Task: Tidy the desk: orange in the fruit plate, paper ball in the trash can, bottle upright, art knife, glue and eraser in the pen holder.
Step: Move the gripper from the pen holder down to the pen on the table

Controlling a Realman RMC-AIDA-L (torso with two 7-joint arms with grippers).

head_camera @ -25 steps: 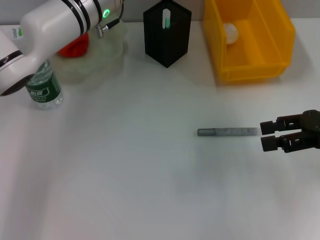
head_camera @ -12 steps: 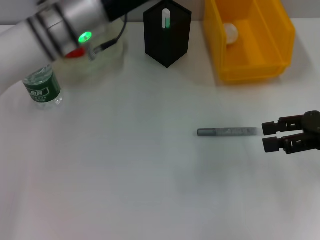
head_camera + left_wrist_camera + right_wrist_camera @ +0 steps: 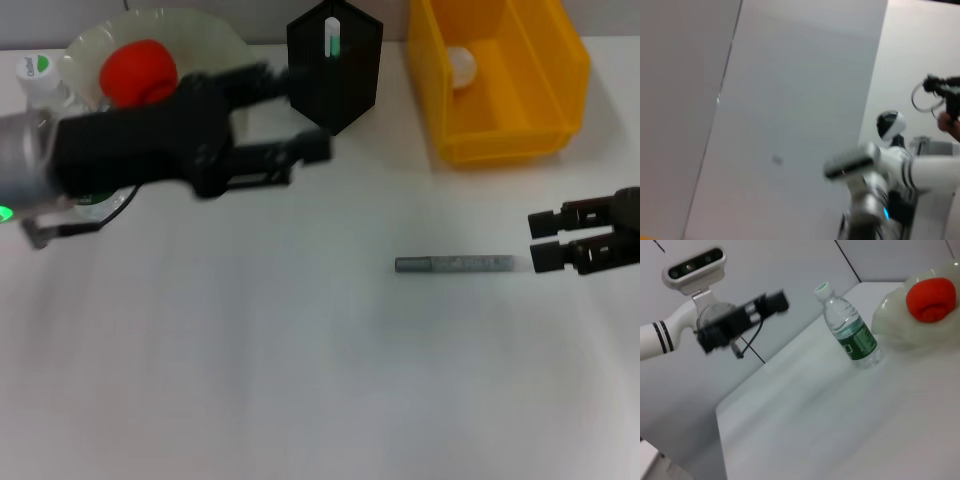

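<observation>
Nearest the robot, a grey stick, probably the art knife, lies flat on the worktop; it looks like the one item left to put away. The right gripper hovers just beside its end, fingers apart and holding nothing. It has edged slightly upward in the head view since a second ago, while the stick has not moved.

Farther out, the left gripper hangs over the worktop near the pen holder, its fingers spread and empty. A second ago only its white forearm showed by the bottle; the arm has since swung across and turned its gripper into sight.

At the back, the rest appears done. The bottle stands upright beside the fruit plate, the orange sits in that plate, a white ball rests in the trash can, and a white-and-green stick pokes from the pen holder. The eraser is not visible; it may be inside.
</observation>
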